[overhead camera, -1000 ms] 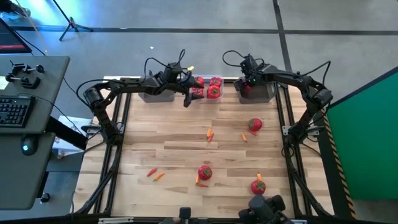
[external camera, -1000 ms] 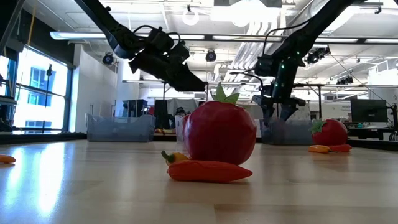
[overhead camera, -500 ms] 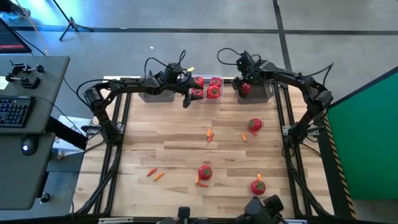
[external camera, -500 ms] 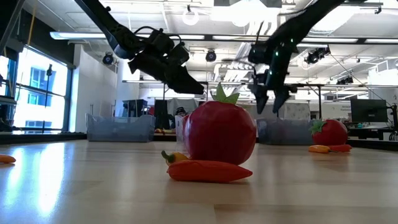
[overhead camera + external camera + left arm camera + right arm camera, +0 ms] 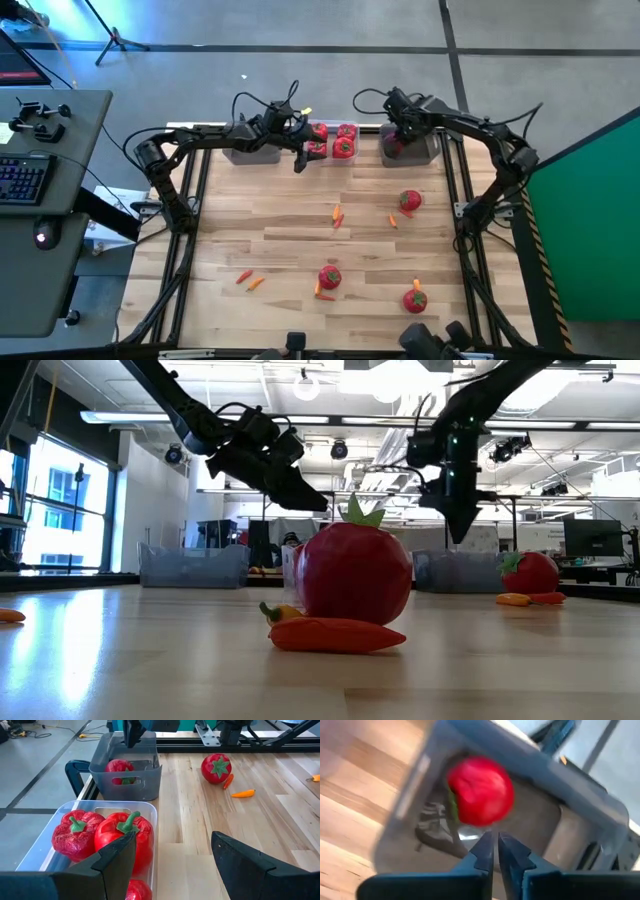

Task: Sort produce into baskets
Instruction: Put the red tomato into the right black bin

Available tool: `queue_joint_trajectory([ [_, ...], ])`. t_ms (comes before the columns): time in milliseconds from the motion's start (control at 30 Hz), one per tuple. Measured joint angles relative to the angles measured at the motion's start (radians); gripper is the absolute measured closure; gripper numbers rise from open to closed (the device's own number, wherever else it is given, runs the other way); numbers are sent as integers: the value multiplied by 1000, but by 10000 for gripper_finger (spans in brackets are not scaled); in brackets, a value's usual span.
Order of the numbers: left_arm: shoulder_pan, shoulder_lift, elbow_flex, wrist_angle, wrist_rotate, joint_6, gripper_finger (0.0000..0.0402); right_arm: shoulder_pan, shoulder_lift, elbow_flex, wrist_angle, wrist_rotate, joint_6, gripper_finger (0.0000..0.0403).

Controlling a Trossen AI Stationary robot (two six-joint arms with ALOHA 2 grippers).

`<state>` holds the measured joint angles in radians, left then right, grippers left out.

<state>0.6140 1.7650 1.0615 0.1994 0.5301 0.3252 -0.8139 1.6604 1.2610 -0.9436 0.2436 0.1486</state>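
Three baskets line the table's far edge: a grey one at the left, a clear one holding red peppers, and a grey one at the right with one tomato lying in it. My right gripper hangs shut above that right basket, holding nothing. My left gripper stands open and still above the near left corner of the clear basket. Tomatoes and small chili peppers lie on the table.
More small chili peppers lie at the near left and mid right. In the low view a tomato with an orange piece against it fills the foreground. A black frame rail borders the table's right side.
My right gripper has risen out of the right grey basket and shut its fingers, which stood apart half a second ago. The tomato stays in that basket.
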Motion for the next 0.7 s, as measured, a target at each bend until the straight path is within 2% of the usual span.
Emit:
queue_joint_trajectory([
  [133,0,0,0,0,0,0,156,-31,39,-4,-39,-5,-3,373],
  [267,0,0,0,0,0,1,156,-50,55,-75,48,-19,-20,389],
  [467,0,0,0,1,-1,1,156,-64,50,-156,229,-146,5,399],
  [700,1,0,0,1,-43,1,156,-63,49,-178,294,-164,17,402],
])
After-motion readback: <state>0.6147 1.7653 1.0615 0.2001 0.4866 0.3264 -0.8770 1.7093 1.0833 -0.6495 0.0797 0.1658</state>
